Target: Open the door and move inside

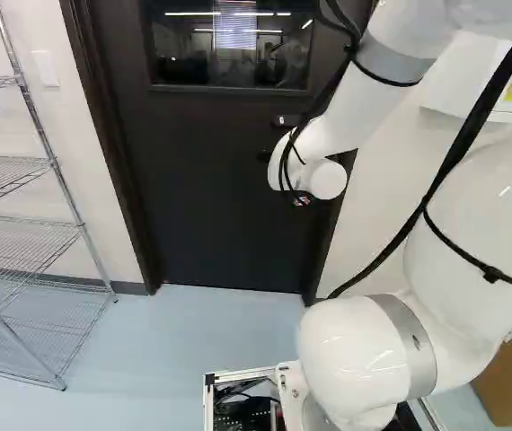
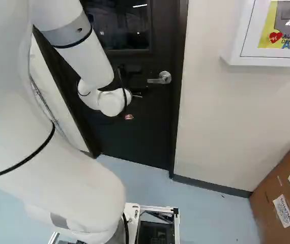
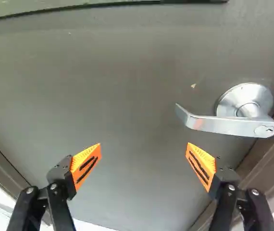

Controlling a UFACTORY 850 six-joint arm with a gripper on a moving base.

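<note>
Handle (image 2: 155, 81) points leftward in the right base view (long axis nearly level).

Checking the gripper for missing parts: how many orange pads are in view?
2, both on the open gripper in the wrist view: one orange pad on the finger nearer the silver door handle, the other on the opposite finger. Neither is hidden.

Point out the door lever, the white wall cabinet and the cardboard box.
Door lever (image 3: 226, 125): wrist view, middle of handle.
White wall cabinet (image 2: 251, 33): right base view, front frame.
Cardboard box (image 2: 276, 183): right base view, side.
</note>
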